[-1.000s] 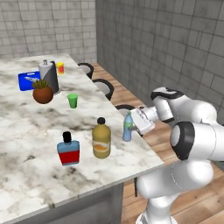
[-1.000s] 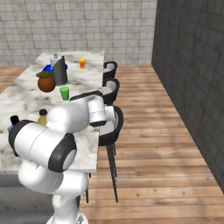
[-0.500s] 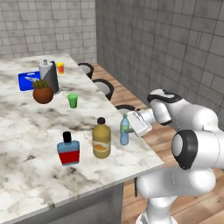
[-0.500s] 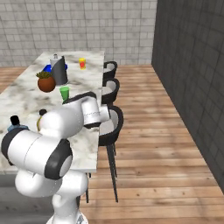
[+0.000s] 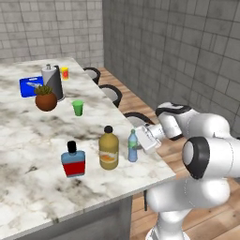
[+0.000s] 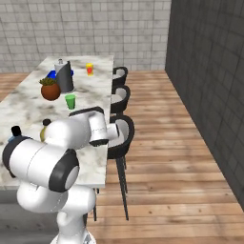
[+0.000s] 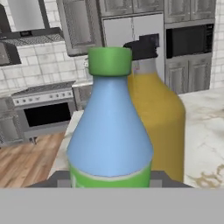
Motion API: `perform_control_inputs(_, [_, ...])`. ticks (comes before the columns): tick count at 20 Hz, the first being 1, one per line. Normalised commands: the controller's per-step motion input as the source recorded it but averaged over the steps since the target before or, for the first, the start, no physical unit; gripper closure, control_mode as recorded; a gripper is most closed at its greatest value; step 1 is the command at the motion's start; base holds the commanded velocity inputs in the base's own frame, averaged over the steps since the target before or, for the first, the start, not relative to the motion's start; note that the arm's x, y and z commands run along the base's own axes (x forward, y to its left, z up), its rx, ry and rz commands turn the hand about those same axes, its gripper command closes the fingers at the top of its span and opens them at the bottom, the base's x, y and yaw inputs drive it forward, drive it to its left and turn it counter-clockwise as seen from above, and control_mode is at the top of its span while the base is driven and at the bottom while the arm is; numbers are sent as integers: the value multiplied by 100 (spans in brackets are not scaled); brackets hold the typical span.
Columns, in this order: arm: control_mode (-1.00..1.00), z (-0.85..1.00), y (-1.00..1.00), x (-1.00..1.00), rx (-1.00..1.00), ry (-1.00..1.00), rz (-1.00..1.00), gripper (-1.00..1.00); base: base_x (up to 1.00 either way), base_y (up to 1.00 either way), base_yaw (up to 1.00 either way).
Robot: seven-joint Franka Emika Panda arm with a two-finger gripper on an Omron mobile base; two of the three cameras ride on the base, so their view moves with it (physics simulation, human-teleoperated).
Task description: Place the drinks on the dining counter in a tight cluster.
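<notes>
Progress: all three drinks stand upright on the dining counter [image 5: 28,187], near its front corner on my side. I judge the gathering mostly done.
Landmark: amber bottle [image 5: 108,148]; places below are given relative to it.
Light-blue bottle [image 5: 133,146]: just beside the amber bottle, on the counter-edge side, a narrow gap between them in the left base view. In the hand view it stands directly in front of the amber bottle and overlaps it.
Blue flask [image 5: 73,160]: on the amber bottle's other side, a clearly wider gap, slightly nearer the front edge.
Gripper [image 5: 144,140]: mine, clamped on the light-blue bottle around its middle, reaching in from the counter's stool side.
Left to do: my judgement is release and withdraw without tipping the slim bottle; the flask may need nudging closer if the cluster is to count as tight.
Shapes: light-blue bottle slim, shoulders tapering to a green cap, green band lower down. Amber bottle taller, rounded shoulders, black cap, pale label. Flask squat and flat-sided, red label, black cap.
Materials: bottles look smooth and glossy, plastic or glass, cannot tell which. Counter top is white marble with grey-brown veining, polished and flat, over a plain grey base.
Far from the amber bottle: green cup [image 5: 78,108], potted plant [image 5: 46,98], grey jug [image 5: 51,80], well apart toward the far end.
Stools [image 5: 112,93]: dark, along the counter's edge beyond the light-blue bottle.
</notes>
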Motion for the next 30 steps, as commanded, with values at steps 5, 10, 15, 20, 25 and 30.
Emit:
perform_control_inputs(5, [-100,-44,0,0,0,0,0,100,0,0,0])
perform_control_inputs(10, [-100,-6,0,1,0,0,0,100,0,0,0])
perform_control_inputs(15, [-100,0,1,23,0,0,0,100,0,0,0])
perform_control_inputs(20, [-100,0,8,45,0,0,0,100,0,0,0])
perform_control_inputs(25, [-100,0,10,46,0,0,0,100,0,0,0])
perform_control_inputs(30, [-100,-2,8,30,0,0,0,100,0,0,0])
